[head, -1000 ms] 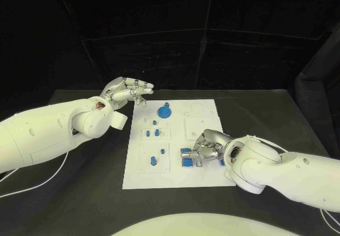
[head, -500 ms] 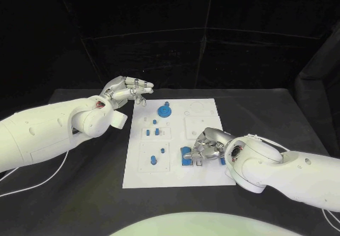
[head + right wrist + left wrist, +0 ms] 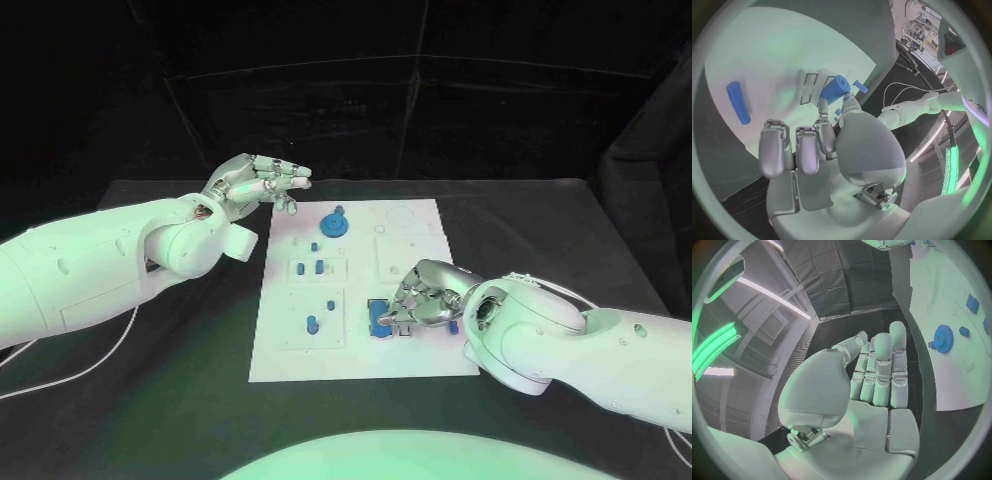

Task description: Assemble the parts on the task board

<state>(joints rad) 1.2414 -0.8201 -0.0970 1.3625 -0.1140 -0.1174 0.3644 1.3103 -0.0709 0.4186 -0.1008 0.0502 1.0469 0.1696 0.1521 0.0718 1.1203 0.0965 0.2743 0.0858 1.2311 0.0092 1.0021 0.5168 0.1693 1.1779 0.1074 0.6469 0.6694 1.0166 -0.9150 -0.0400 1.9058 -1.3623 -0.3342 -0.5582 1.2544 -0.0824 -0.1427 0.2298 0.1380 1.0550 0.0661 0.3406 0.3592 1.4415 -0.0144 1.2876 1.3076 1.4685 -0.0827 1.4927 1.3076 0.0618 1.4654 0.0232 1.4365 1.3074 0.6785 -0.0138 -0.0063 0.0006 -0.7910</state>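
The white task board [image 3: 433, 225] lies in the middle of the black table. My right hand [image 3: 420, 305] rests low on the board's near right part, thumb and a finger pinching a chunky blue part [image 3: 381, 320], which the right wrist view shows at the fingertips [image 3: 835, 90]. A blue rod [image 3: 739, 102] lies flat on the board nearby. My left hand [image 3: 260, 184] hovers above the board's far left corner, fingers extended and holding nothing [image 3: 879, 370]. A blue gear [image 3: 335, 227] stands near it, with small blue pieces [image 3: 310, 268] seated further down the board.
More small blue parts [image 3: 312, 324] sit in the board's near left plate. The left wrist view shows the gear [image 3: 942, 334] and a small blue piece [image 3: 972, 303] on the board. Black table [image 3: 548, 230] surrounds the board, with dark curtains behind.
The right hand has shifted very slightly over the blue part at the board's near right. The left hand has stayed where it was.
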